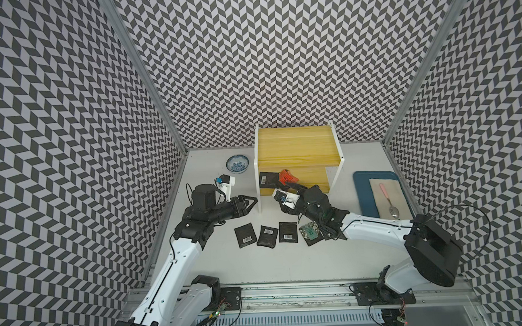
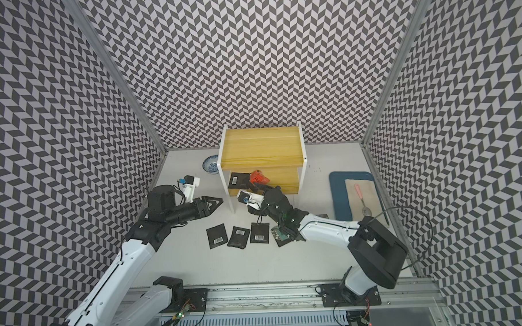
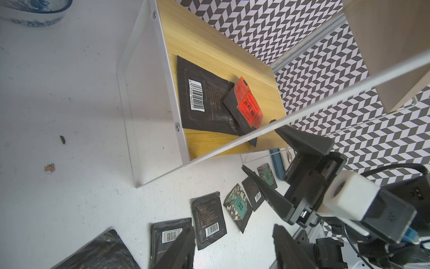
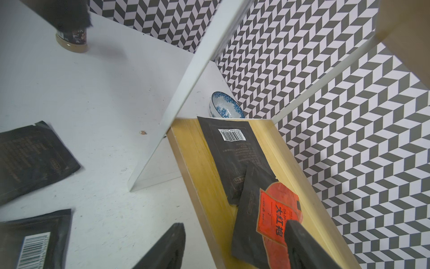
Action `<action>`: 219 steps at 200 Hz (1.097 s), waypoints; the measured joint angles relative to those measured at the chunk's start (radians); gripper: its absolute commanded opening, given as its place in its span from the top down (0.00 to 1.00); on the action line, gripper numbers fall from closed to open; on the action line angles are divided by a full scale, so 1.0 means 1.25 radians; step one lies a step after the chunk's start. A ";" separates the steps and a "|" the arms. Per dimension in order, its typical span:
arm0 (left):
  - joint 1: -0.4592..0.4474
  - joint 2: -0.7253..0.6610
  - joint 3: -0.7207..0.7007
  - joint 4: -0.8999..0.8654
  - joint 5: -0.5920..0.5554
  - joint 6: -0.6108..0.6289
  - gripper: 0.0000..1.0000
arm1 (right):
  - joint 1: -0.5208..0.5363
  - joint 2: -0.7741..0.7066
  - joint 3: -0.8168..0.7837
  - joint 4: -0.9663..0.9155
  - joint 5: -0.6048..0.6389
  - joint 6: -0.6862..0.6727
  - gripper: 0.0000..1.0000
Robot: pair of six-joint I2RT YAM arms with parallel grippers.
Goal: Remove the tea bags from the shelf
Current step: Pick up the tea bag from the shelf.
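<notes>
The shelf (image 1: 295, 144) (image 2: 262, 148) stands at the back of the table. Its lower yellow board holds two tea bags in both top views. One is black with a barcode (image 1: 266, 180) (image 4: 232, 149). An orange-faced one (image 1: 287, 177) (image 4: 277, 209) overlaps it. My right gripper (image 1: 287, 185) (image 4: 235, 223) is open at that board's front edge. One finger reaches over the orange bag and the other hangs off the edge. Several tea bags (image 1: 267, 235) (image 3: 210, 220) lie flat on the table in front. My left gripper (image 1: 250, 201) (image 3: 233, 228) hovers open and empty left of the shelf leg.
A blue-and-white bowl (image 1: 237, 164) sits left of the shelf. At the right, a dark blue tray (image 1: 364, 196) carries a cloth and a pink-handled spoon (image 1: 389, 201). The shelf's white side frames (image 3: 172, 93) border the lower board.
</notes>
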 measured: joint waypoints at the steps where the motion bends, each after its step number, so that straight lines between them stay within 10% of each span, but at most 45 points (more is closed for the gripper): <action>1: 0.000 0.000 0.000 0.000 0.000 0.000 0.43 | 0.000 0.000 0.000 0.000 0.000 0.000 0.29; 219: 0.016 -0.001 -0.015 0.001 0.001 0.004 0.45 | -0.016 0.013 -0.019 -0.007 0.003 0.041 0.71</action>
